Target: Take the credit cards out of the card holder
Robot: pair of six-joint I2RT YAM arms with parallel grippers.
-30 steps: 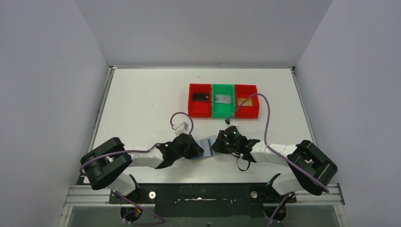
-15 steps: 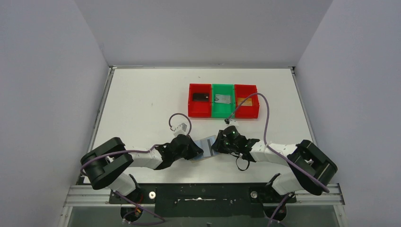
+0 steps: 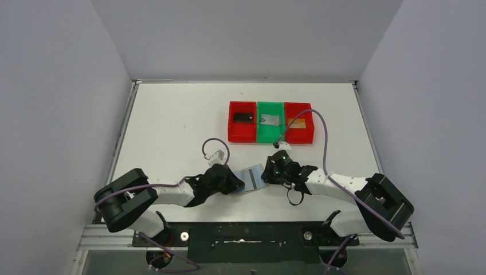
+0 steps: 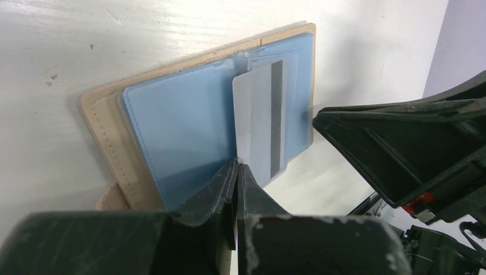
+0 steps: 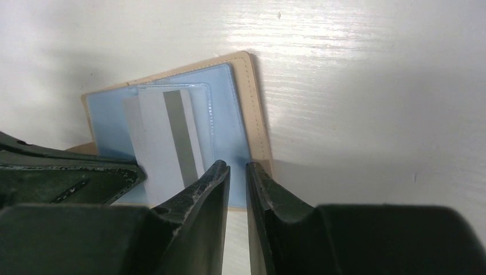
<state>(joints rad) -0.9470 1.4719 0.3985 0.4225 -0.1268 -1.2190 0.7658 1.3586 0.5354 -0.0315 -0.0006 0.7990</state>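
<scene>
The card holder [image 4: 172, 126] lies open and flat on the table, tan outside with pale blue lining, also seen between both wrists from above [image 3: 256, 186]. A silver-grey credit card [image 4: 258, 114] with a dark stripe sticks partway out of its pocket. My left gripper [image 4: 237, 165] is shut on that card's near corner. My right gripper [image 5: 236, 167] hovers over the card holder's [image 5: 229, 109] right edge, jaws a narrow gap apart with nothing between them; the card [image 5: 163, 143] lies just to its left.
Three bins stand in a row at the back: a red one [image 3: 232, 129] holding a black card [image 3: 243, 117], a green one [image 3: 270, 136] holding a silver card [image 3: 269, 120], and a red one [image 3: 311, 129] holding a gold card [image 3: 296, 122].
My left gripper has closed fully on the card's corner and drawn back a little to the left. The striped card now shows further out of the pocket. The right gripper shifted slightly away.
</scene>
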